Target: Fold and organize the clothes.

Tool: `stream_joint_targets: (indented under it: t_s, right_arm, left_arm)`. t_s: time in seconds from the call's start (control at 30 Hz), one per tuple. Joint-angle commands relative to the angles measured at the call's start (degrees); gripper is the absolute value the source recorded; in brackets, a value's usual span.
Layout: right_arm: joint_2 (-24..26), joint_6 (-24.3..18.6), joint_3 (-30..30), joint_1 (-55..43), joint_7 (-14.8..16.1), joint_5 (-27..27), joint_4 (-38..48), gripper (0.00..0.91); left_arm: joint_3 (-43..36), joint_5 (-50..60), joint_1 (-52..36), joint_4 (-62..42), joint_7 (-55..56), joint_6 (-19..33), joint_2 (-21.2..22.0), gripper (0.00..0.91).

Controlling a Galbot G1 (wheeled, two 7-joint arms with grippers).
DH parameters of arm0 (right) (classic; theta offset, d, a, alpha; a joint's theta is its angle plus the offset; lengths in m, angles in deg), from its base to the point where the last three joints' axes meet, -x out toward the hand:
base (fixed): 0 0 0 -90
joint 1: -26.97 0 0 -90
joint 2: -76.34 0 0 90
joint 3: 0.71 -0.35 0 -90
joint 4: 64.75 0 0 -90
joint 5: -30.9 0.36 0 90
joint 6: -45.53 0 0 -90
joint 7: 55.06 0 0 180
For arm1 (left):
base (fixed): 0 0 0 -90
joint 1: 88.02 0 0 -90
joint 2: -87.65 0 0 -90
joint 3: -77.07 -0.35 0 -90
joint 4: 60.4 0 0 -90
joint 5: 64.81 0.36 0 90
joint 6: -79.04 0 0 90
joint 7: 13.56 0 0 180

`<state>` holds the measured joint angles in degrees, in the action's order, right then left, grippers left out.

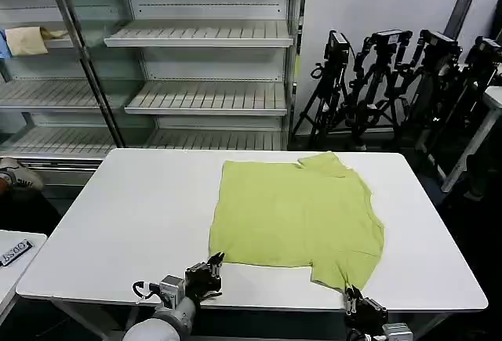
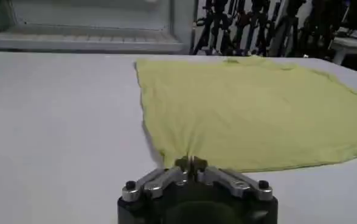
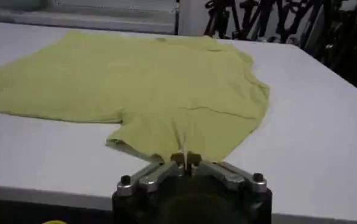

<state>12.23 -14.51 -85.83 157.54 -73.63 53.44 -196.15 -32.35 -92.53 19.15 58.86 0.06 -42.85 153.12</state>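
The lime T-shirt [image 1: 294, 212] lies spread out flat on the white table [image 1: 133, 215], reaching from the far edge toward the near edge. The left gripper [image 1: 213, 265] pinches its near left corner, fingers pressed together on a puckered bit of cloth. The right gripper [image 1: 351, 295] clamps the near right sleeve hem at the table's near edge, its body cut off below.

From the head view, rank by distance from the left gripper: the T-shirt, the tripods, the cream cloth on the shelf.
Measured from the left gripper at the table's near edge:
1. T-shirt: pinched at its near left corner.
2. Cream cloth: up on the far-left shelf.
3. Tripods: on the floor, far right behind the table.
2 and 3 are close to call.
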Motion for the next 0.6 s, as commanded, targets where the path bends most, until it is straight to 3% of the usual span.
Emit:
stream_joint_targets:
  t_s: [0.03, 0.6]
  right_arm:
    - [0.00, -1.65, -0.53, 0.56, 0.33, 1.42, -1.93, 0.000]
    - [-0.24, -3.10, -7.85, 11.41, 1.35, -0.02, -15.32, 0.000]
  left_arm:
    - [0.62, -1.33, 1.49, 3.52, -0.78, 1.46, 0.15, 0.050]
    - [8.90, -1.78, 15.19, 19.20, -0.63, 3.41, 0.78, 0.050]
